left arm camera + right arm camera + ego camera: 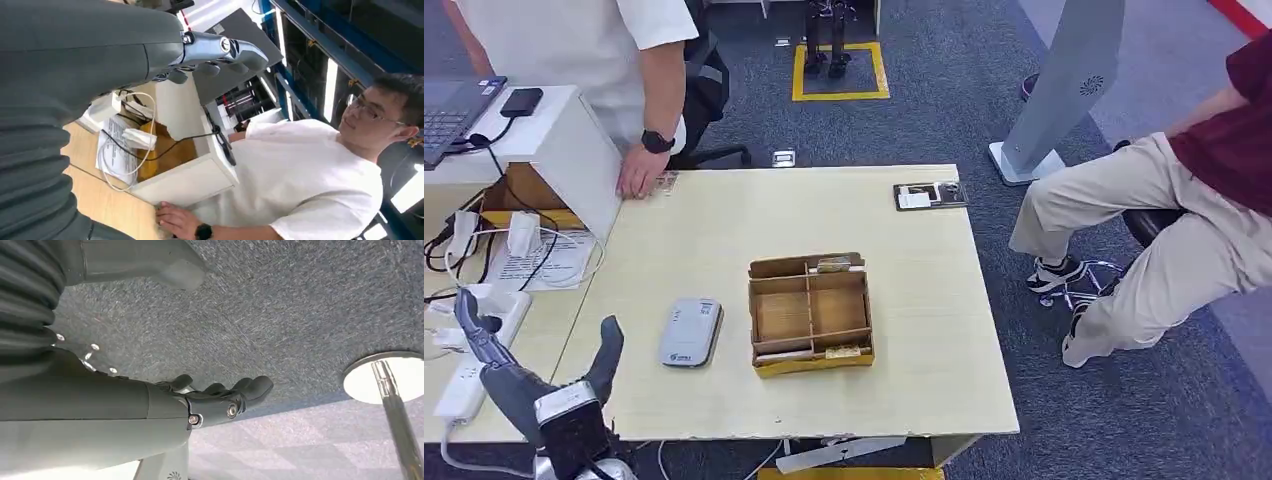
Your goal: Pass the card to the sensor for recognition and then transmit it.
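A grey-white sensor [690, 332] lies flat on the pale table [924, 330], left of an open cardboard box [810, 312] with compartments. Small cards [839, 265] lie in the box's far and near slots. At the far left corner a person's hand [640, 175] rests on a small card [666, 182]. A black tray [931, 195] with cards sits at the far right edge. My left hand [534, 385] is raised at the table's near left corner, thumb and fingers apart, holding nothing; its fingers [220, 50] point toward the person. My right hand [215, 400] hangs over the carpet, empty.
A white cabinet [574, 140] with a laptop [454, 110] stands at the far left, with power strips and cables [484, 300] on the side desk. A person in a white shirt [574, 40] sits behind it. Another person [1164, 230] sits at the right, near a grey stand [1064, 90].
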